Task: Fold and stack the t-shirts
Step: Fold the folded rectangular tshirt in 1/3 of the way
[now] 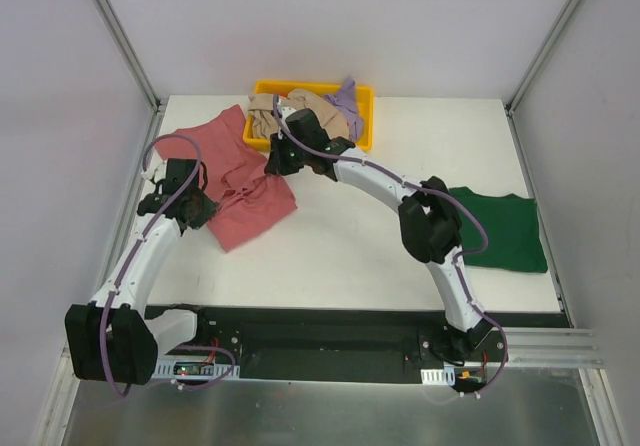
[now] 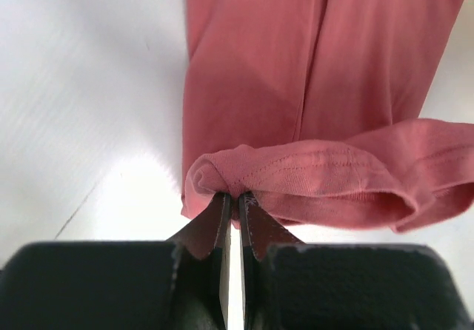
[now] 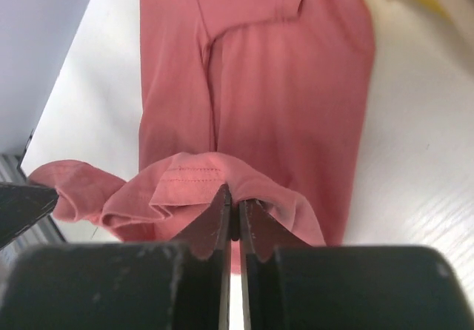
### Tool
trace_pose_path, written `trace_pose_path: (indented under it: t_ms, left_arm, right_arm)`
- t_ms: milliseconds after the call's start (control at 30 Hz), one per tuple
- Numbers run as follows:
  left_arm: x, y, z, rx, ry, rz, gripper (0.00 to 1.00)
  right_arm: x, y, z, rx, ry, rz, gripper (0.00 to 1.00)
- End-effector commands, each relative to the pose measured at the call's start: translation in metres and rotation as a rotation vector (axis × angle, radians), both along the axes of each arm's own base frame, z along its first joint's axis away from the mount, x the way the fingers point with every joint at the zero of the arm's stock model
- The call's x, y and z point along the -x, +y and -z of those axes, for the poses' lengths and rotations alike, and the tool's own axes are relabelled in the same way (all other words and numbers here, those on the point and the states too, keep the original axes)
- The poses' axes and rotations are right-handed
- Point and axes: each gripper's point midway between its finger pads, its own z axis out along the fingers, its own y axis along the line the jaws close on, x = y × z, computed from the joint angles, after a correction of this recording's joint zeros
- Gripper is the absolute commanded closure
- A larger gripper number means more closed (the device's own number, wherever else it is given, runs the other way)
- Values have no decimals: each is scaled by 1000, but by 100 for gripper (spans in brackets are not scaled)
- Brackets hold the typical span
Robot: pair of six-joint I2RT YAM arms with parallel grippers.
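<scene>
Both grippers are pinched tight on the same garment. The left gripper [image 2: 233, 197] has its jaws closed on a bunched, stitched edge of the rose-red t-shirt [image 2: 296, 86]. The right gripper [image 3: 233, 194] is clamped on another stretch of hemmed edge, with cloth puffing up on either side of its fingers.

Beyond the fingers, the rest of the shirt lies on the white table [image 1: 350, 256], left of centre, creased lengthwise and not yet squared up. Its far corner sits just beside the yellow tray [image 1: 365, 116]. The beige t-shirt [image 1: 285, 106] and the lavender t-shirt [image 1: 347, 101] are heaped in that tray. The dark green t-shirt [image 1: 500, 228] lies flat, apparently folded, near the right edge of the table, well apart from all this.

I'd say a fold of the rose shirt is in hand. To do it well, the two arms should draw apart first until the sagging edge between them goes straight. Then they should rise together and carry it across level, so the fold line lands square. Hurrying risks dragging the lower layer or letting the thin pinch slip out.
</scene>
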Motion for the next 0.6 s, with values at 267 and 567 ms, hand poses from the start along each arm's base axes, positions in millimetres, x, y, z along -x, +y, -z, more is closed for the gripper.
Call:
trace_pose_path:
  t_ms: [267, 567]
  left_arm:
    - [-68, 37, -13, -57, -63, -32, 100]
    - [-92, 60, 4, -113, 14, -39, 100]
  right_arm:
    - [-70, 47, -32, -160, -251, 12, 100]
    - [-99, 50, -13, -140, -339, 69, 98]
